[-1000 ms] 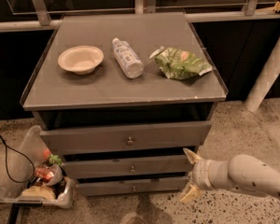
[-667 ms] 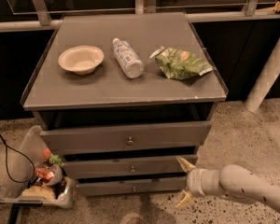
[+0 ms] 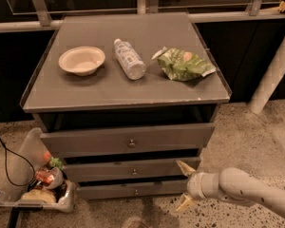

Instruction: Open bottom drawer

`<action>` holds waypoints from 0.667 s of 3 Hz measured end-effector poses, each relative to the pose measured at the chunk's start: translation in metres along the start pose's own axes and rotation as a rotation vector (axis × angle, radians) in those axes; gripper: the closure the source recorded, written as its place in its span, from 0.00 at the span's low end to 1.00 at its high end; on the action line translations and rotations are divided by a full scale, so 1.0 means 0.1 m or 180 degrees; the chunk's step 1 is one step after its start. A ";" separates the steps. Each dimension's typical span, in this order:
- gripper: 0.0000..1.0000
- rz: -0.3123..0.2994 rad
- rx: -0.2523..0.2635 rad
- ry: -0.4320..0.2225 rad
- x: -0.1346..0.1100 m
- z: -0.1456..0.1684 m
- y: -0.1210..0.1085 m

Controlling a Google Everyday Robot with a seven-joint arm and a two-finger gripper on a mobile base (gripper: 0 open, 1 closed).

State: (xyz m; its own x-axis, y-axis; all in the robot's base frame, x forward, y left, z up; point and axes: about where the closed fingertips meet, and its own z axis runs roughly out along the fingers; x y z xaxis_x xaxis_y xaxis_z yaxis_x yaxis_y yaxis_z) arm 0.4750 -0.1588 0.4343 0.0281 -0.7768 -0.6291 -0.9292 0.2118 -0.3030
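While claw [image 3: 185,185] hangs spread apart below counter's [image 3: 109,87] front right corner, bottom drawer [image 3: 104,191] lowest under front edge, just beside claw, bowl [image 3: 81,60], bottle [image 3: 129,58], green bag [image 3: 183,64] on top, litter tub [image 3: 23,175] below front left corner.

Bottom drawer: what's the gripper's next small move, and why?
Probably slide the gripper left to the knob of the bottom drawer. The gripper is open, sits by the drawer's right end and holds nothing, well apart from the knob.
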 end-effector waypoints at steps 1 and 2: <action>0.00 -0.0076 -0.0084 0.0078 0.29 0.37 0.03; 0.00 -0.0172 -0.0127 0.0216 0.61 0.64 0.13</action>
State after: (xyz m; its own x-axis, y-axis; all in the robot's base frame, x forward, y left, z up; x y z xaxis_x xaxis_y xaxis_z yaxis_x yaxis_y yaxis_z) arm 0.4883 -0.1653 0.3458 0.0547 -0.8251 -0.5623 -0.9409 0.1459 -0.3056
